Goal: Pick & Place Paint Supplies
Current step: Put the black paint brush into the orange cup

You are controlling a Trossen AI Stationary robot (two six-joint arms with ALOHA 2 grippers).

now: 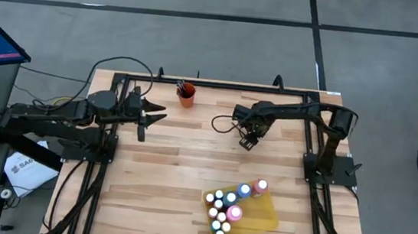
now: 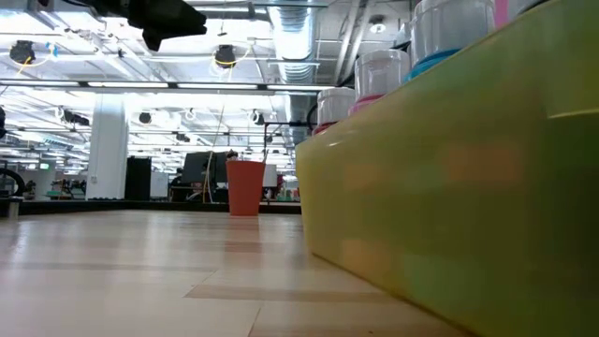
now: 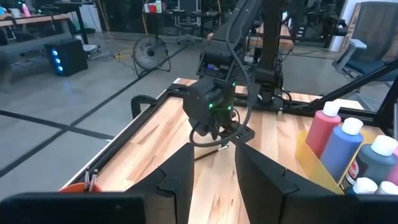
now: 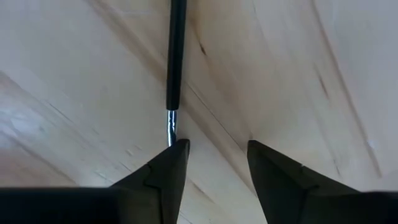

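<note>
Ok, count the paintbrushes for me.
3 paintbrushes: one lies flat on the table under the right pincer; two tips show in the orange cup near the table's edge. More may be hidden in the cup.

Wooden table bearing orange cup, yellow tray of bottles, and one paintbrush.
</note>
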